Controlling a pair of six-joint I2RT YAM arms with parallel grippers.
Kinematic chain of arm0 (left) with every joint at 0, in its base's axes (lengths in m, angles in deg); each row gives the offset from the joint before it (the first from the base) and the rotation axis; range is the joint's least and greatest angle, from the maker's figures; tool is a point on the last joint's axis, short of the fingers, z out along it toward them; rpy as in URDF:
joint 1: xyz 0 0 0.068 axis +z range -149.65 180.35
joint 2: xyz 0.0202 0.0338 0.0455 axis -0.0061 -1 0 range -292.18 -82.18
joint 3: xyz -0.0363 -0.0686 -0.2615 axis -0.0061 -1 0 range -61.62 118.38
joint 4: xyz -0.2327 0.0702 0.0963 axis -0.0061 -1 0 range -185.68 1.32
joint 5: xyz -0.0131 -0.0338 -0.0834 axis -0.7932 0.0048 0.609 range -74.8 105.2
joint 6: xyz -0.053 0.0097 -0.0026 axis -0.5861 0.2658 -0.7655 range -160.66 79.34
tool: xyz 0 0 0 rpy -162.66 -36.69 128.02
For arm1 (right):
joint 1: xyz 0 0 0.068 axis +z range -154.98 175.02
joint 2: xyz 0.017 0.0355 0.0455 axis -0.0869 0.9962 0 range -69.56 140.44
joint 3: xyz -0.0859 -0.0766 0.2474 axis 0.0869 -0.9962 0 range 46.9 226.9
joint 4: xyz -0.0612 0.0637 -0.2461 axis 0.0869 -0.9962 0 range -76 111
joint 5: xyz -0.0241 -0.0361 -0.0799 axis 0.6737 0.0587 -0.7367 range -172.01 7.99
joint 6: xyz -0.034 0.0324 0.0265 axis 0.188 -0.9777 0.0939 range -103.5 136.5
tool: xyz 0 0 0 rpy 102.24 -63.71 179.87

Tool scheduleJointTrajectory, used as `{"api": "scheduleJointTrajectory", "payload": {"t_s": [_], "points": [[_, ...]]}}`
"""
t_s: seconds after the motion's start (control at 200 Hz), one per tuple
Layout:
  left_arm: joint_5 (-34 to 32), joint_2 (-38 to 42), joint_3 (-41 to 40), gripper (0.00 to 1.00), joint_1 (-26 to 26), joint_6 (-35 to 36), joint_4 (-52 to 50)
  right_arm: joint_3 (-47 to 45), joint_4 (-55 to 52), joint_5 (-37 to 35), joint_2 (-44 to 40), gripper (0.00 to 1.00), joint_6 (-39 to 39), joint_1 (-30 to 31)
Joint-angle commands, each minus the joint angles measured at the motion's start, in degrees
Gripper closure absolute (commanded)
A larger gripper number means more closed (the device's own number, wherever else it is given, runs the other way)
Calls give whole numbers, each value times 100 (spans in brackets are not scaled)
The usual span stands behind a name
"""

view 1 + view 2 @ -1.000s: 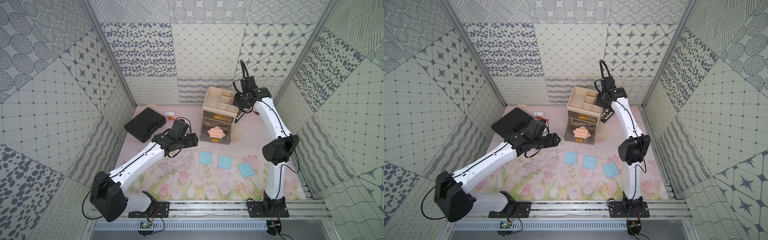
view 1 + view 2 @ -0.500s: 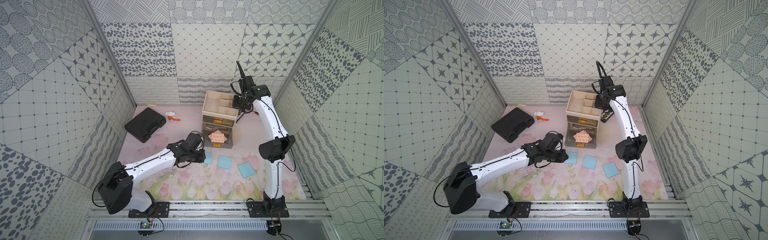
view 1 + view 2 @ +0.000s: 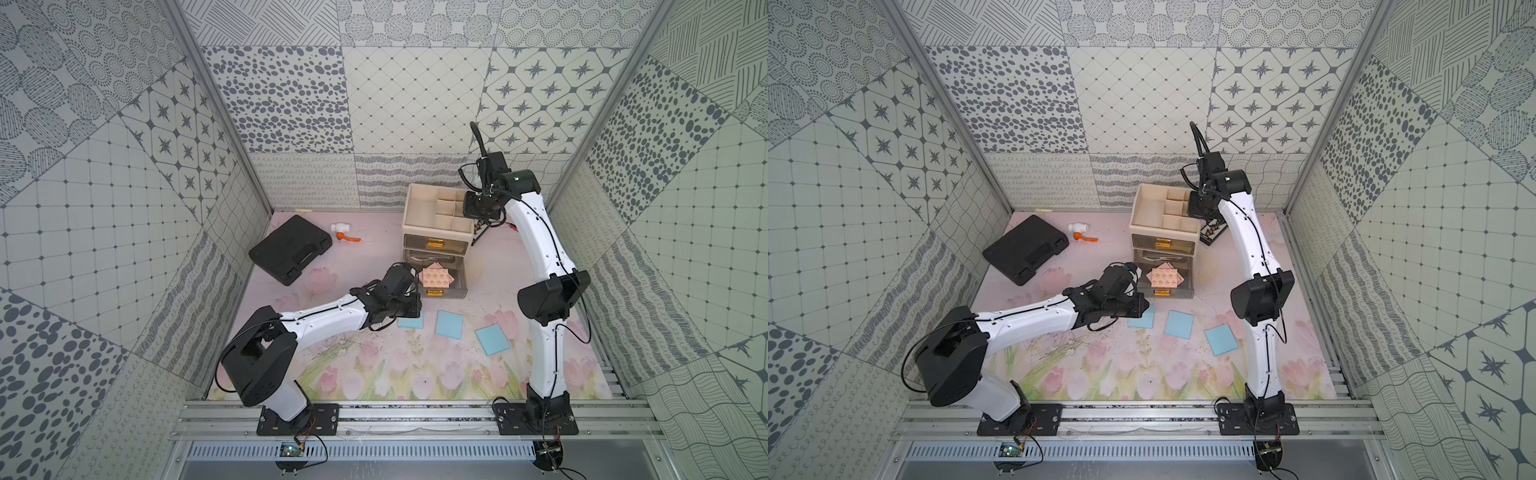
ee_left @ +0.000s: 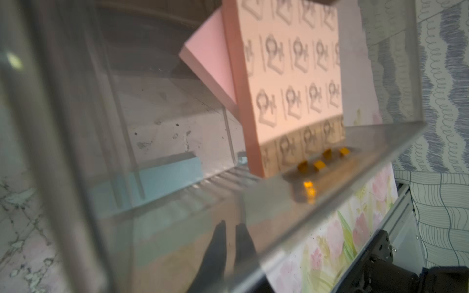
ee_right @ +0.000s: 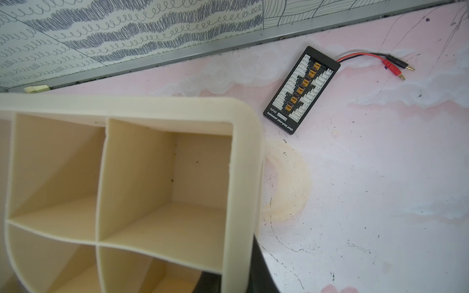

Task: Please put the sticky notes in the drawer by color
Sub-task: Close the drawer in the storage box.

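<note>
The left fingers point(image 4: 218, 251) are well above the worktop, just on the near side of the open drawer point(image 3: 462, 275). The left wrist view shows them as two dark blurs almost touching, with a sliver between; whether the edge of the leftmost blue note sits in that sliver cannot be told. In both top views the left wrist covers part of that note. The middle blue note point(image 3: 449, 325) and the right blue note point(image 3: 493, 340) lie flat on the worktop point(image 3: 374, 370) in a row to the right, each apart from its neighbour. The pink notes point(image 3: 436, 277) sit fanned inside the drawer, the top one printed with a grey pattern. The right fingers point(image 5: 262, 266) are clamped on the right wall of the organiser point(image 5: 245, 162), one inside a compartment and one outside. The drawer's clear wall, with its gold handle point(image 4: 308, 189), stands between the left wrist camera and the left fingers and smears them. At the far left lie a black case point(image 3: 291, 248) and a white valve point(image 3: 341, 228) with an orange lever. A charging board point(image 5: 302, 88) with red and black leads point(image 5: 388, 63) lies right of the organiser. The upper drawer point(image 3: 434, 242) is shut. A pale outline at the open drawer's far end is too faint to name.
</note>
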Motion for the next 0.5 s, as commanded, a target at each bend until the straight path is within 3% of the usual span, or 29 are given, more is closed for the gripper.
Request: {"api": "scheduleJointTrajectory", "payload": {"t_s": [0.0,0.495], "points": [[-185,-387,186,87,323,130,1119,-40,-174,535,-339,100,129,61],[-57,-886,1112,87,477,381,1457,-57,-237,816,-313,100,466,55]]}}
